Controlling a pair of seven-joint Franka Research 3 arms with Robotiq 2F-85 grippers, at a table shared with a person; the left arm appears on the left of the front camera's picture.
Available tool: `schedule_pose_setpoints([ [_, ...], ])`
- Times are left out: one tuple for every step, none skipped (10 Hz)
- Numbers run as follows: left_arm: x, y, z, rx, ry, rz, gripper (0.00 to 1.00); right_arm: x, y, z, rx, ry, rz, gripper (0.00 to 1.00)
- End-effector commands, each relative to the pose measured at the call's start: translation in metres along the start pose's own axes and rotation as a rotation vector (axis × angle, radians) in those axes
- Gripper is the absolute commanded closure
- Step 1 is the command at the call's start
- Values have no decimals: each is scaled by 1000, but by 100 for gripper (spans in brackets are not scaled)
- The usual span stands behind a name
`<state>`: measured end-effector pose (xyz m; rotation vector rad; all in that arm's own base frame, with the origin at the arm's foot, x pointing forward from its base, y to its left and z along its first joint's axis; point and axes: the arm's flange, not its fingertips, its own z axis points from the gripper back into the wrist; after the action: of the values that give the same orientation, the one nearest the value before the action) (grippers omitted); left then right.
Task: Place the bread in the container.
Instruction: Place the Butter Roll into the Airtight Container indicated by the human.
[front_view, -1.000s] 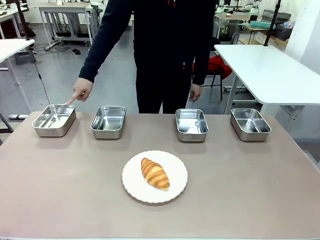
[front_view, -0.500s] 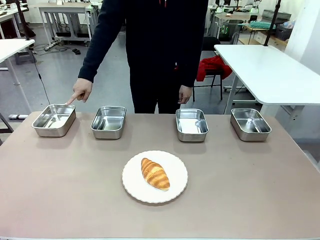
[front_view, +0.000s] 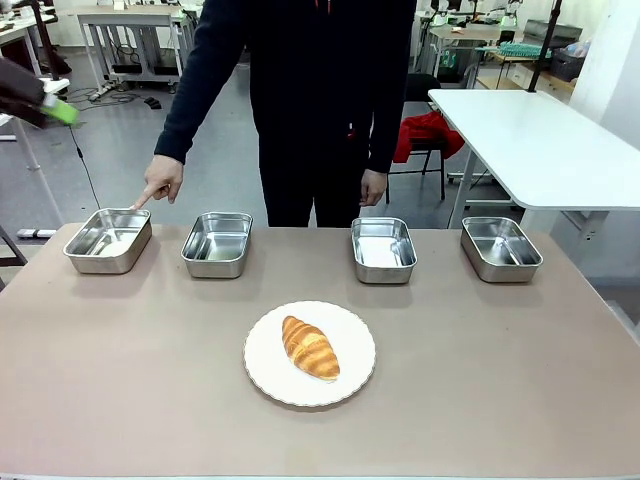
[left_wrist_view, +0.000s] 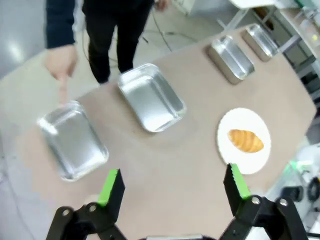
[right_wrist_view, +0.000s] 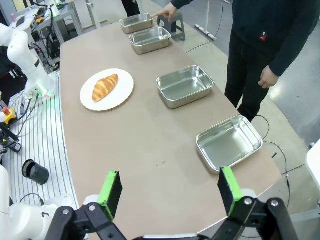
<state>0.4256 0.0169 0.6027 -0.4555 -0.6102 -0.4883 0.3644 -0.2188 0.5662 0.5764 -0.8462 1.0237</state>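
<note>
Nothing is grabbed so far, so I'd call this the very start: the reach for the bread. The left tool (left_wrist_view: 173, 185) hangs high over the counter (left_wrist_view: 165, 165) with its pads spread wide and empty. Beyond its left pad is the container (left_wrist_view: 72, 140) that the person's hand (left_wrist_view: 61, 62) points at, which I'm guessing is the target. Beyond its right pad the bread (left_wrist_view: 246, 140) sits on a white plate (left_wrist_view: 240, 162). The next move calls for dropping onto the bread and closing gently across its narrow width. The right tool (right_wrist_view: 169, 191) is wide open and empty too, with the bread far ahead to its left. The left wrist shot is smeary, so I can't tell if the fingertip touches the rim, and in the front view the left tool is just a blur cut off at the edge.
</note>
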Motion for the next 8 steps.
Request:
schedule_pose_setpoints([
  [3,-63,-58,-8,142,81,0,1,1,1,-4,0,3,0],
  [1,-105,-109,12,233,110,0,1,1,1,-4,0,3,0],
  [-2,-131,-146,21,280,162,0,1,1,1,-4,0,3,0],
  [-9,-146,-178,68,296,203,0,1,1,1,-4,0,3,0],
  [-16,-155,-203,104,319,257,0,1,1,1,-4,0,3,0],
  [-22,-159,-217,123,382,276,0,1,1,1,-4,0,3,0],
  [-21,-139,-193,87,437,159,0,1,1,1,-4,0,3,0],
  [-31,-171,-220,79,349,236,0,1,1,1,-4,0,3,0],
])
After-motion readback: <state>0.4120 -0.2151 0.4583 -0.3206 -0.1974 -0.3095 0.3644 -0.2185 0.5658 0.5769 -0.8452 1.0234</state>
